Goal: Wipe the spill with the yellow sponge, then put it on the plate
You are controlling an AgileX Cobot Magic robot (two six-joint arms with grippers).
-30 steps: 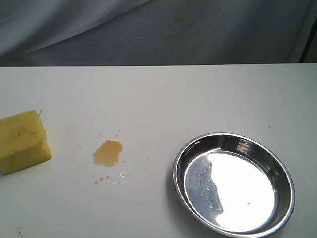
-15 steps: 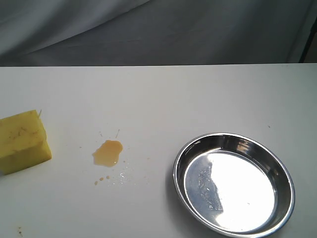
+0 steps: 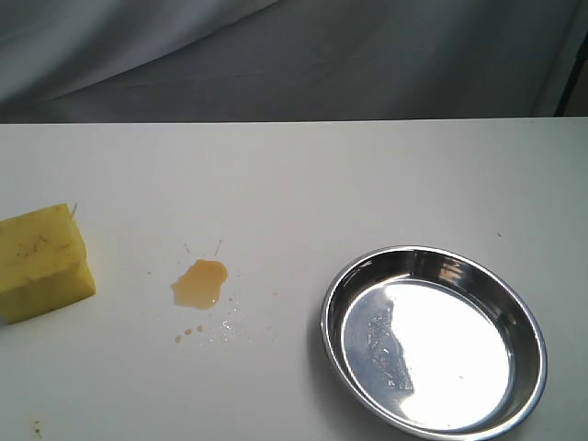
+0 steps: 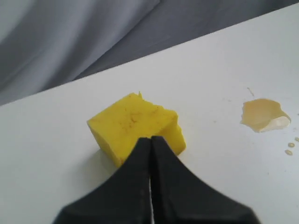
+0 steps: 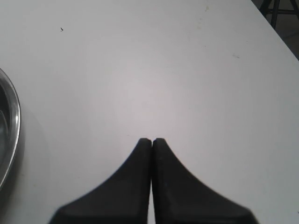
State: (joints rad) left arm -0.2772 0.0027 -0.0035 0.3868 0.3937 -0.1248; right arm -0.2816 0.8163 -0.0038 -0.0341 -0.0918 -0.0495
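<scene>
We count two grippers, each with its black fingers pressed together and pinching nothing. The left gripper [image 4: 150,138] has its tips well above the table, clear of the one yellow sponge [image 4: 133,122], and they do not touch it. The sponge sits flat on the white table [image 3: 294,175]. The single spill [image 4: 264,115], an amber puddle with a few tiny drops beside it, lies farther from that gripper, off to one side of the sponge and apart from it. The right gripper [image 5: 152,139] hangs over bare table, with the rim of the one steel plate [image 5: 12,116] off to its side. Spill sits between sponge and plate.
</scene>
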